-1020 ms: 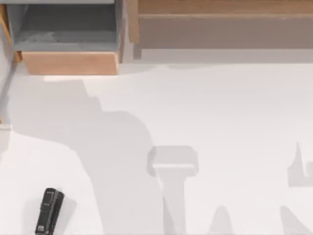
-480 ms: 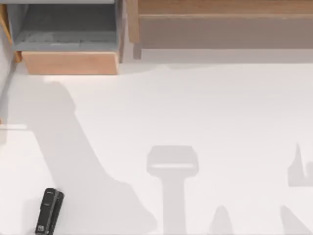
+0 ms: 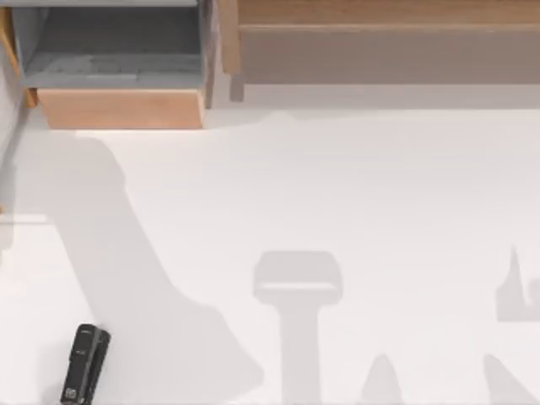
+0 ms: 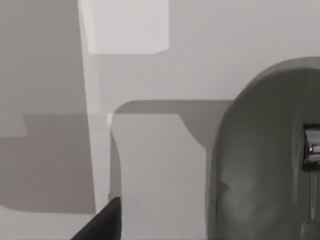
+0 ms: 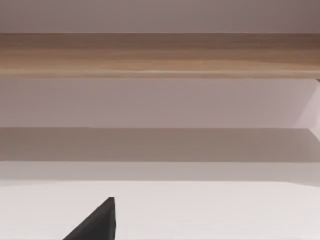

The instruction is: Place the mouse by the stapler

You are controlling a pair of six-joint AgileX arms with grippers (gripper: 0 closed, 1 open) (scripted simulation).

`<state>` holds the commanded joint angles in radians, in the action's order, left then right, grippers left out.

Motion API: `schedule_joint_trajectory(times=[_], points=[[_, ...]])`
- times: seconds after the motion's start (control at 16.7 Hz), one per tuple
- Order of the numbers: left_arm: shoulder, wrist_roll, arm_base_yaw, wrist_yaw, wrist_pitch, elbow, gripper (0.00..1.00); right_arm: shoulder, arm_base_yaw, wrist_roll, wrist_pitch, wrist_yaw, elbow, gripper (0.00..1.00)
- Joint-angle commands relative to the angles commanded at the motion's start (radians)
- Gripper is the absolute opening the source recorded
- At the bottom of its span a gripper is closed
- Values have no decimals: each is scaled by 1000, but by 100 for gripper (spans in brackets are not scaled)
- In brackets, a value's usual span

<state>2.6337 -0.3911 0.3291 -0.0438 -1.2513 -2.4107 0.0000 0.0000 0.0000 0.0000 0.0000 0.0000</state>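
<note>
White table (image 3: 354, 186), broad and flat, running open from the stapler to the furniture along the far edge. Crossed by soft grey shadows: one wide slanted band on the left half, a T-shaped patch near the middle, smaller pointed ones toward the right edge.

Black stapler (image 3: 85, 363) lying low at the left side, close to the near edge, long axis roughly toward the far edge and slightly tilted. White surface on both of its long sides.

Far left: grey open compartment (image 3: 118, 51) with a pale wooden front (image 3: 118, 108). Beside it, reaching to the right edge, a long wooden shelf (image 3: 380, 13) with a shaded recess underneath.

Seen from the left wrist: dark grey-olive mouse (image 4: 265, 160), rounded end up, very close to the camera, over white surface; small shiny metal piece (image 4: 312, 147) at its side. Black corner of the left gripper (image 4: 102, 225) just beside it. Open, closed or gripping the mouse: cannot tell.

Seen from the right wrist: black corner of the right gripper (image 5: 97, 222) over white tabletop, facing the wooden rail (image 5: 160, 54) and the shaded strip below it, well apart from both. State likewise impossible to tell.
</note>
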Motion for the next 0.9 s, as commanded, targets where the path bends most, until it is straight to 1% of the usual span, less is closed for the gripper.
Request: schedule_joint_trajectory(times=[0.66, 0.72, 0.9], points=[[0, 0, 0, 0, 0, 0, 2, 0, 0, 0, 0, 0, 0, 100], [0, 0, 0, 0, 0, 0, 0, 0, 0, 0, 0, 0, 0, 100], [0, 0, 0, 0, 0, 0, 0, 0, 0, 0, 0, 0, 0, 100]])
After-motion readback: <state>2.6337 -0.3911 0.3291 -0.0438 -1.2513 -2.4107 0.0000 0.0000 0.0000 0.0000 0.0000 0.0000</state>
